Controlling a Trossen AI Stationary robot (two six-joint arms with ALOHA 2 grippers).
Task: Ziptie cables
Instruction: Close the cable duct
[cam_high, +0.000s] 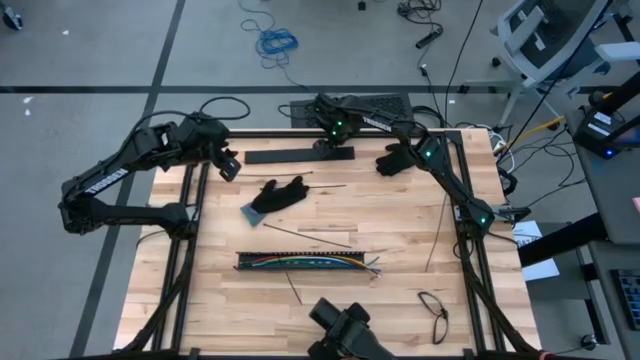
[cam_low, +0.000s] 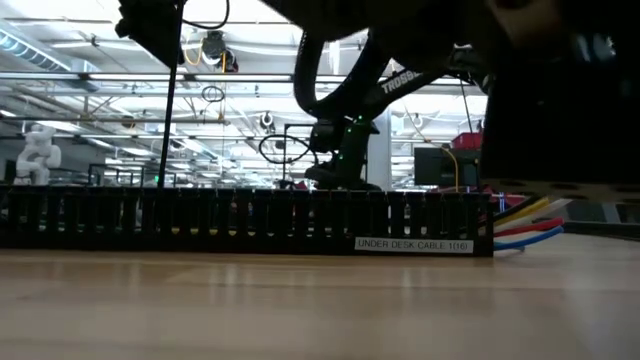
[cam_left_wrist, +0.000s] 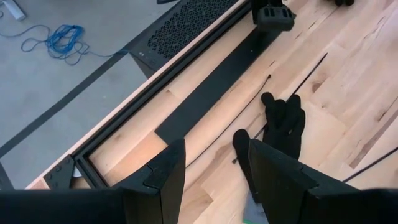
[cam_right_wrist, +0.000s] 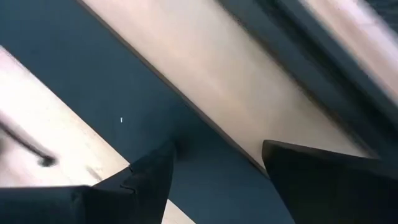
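Observation:
The cables lie in a long black slotted tray on the near half of the table. Their coloured ends stick out of its right end. A pair of black-framed glasses lies at the near right. My right gripper points down, open, over a flat black bar near the far edge. In the right wrist view the bar's edge runs between the fingers; I cannot tell if they touch it. My left gripper hangs open above the far left corner with nothing between its fingers.
Thin black straight strips lie loose on the wood. One black glove lies mid-table and a second lies under the right arm. The table frame's black rail runs along the far edge.

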